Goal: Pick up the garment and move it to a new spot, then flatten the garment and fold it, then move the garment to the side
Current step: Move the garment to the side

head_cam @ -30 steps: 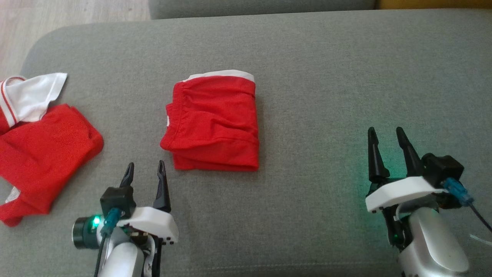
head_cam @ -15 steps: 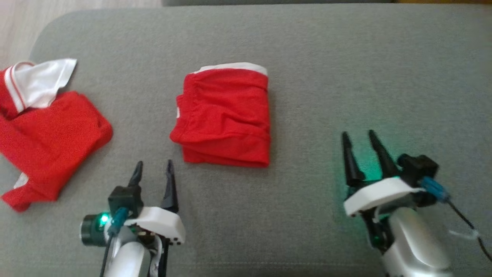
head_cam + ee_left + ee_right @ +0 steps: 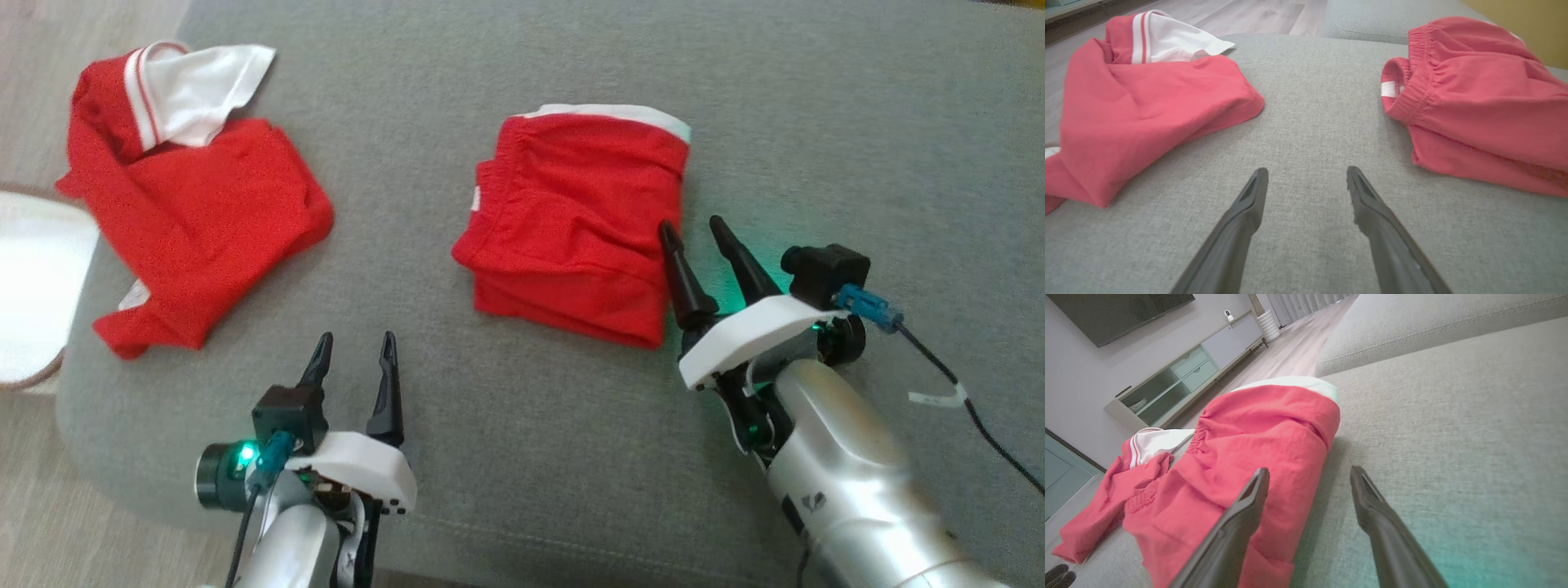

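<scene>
Robot at a grey sofa (image 3: 506, 425), seen from above its head. The jersey (image 3: 204, 196) lies crumpled at 10 o'clock, close to the cushion's left edge, with one white sleeve (image 3: 204, 90) thrown out toward 11 o'clock. It is neither flattened nor folded. Folded red shorts (image 3: 571, 220) sit just right of centre.

The left gripper (image 3: 357, 339) hovers at 7 o'clock over bare cushion, between the two red items and touching neither. Its jaws are spread and hold nothing. The right gripper (image 3: 691, 224) comes in from 4 o'clock, likewise spread and empty. One of its fingers lies across the shorts' right edge, the other over bare fabric; whether it touches the cloth cannot be told.

Risks, as judged:
- A closing or sweeping right gripper could catch the shorts and undo their fold.
- The two items are alike in colour, so the wrong one may be taken.
- A pinch on the jersey's loose mesh may lift a single layer, leaving the rest to drag or slide off the near cushion edge.
</scene>
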